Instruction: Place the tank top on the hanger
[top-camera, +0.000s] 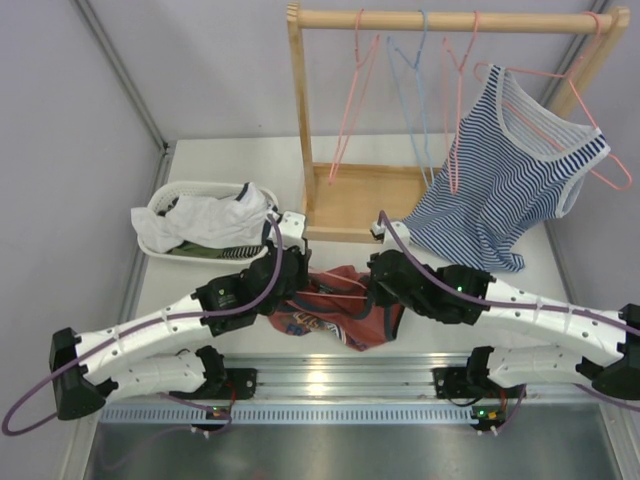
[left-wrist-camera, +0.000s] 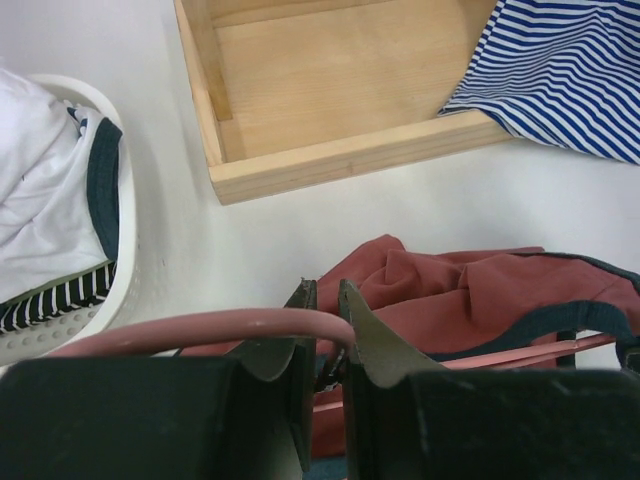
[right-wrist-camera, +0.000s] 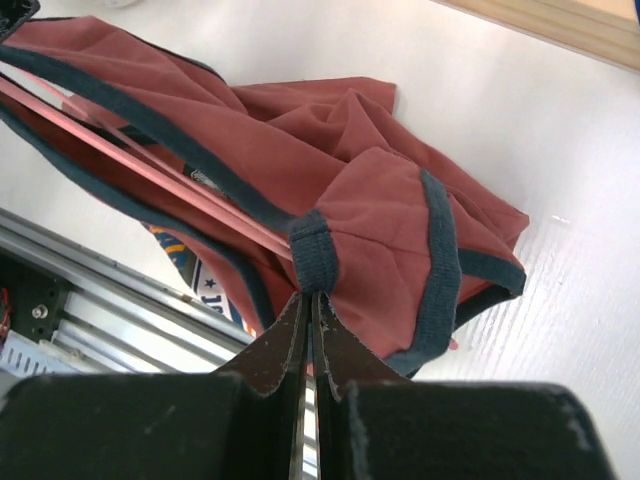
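The rust-red tank top (top-camera: 335, 308) lies bunched on the table between my two grippers, its blue-and-white print showing at the near edge. In the left wrist view my left gripper (left-wrist-camera: 327, 300) is shut on the curved top of the pink hanger (left-wrist-camera: 200, 328), whose straight bar (left-wrist-camera: 520, 352) runs inside the tank top (left-wrist-camera: 450, 290). My right gripper (right-wrist-camera: 312, 298) is shut on a navy-trimmed strap of the tank top (right-wrist-camera: 380, 200), lifting that fold. The hanger's thin arms (right-wrist-camera: 150, 165) pass across the red cloth. From above, the left gripper (top-camera: 298, 292) and right gripper (top-camera: 376, 292) flank the shirt.
A white basket (top-camera: 165, 205) with white and striped clothes stands at the left. Behind the shirt is a wooden rack with a tray base (top-camera: 345, 200); from its rail hang pink hangers, a light blue hanger (top-camera: 410, 70) and a blue-and-white striped tank top (top-camera: 510, 170).
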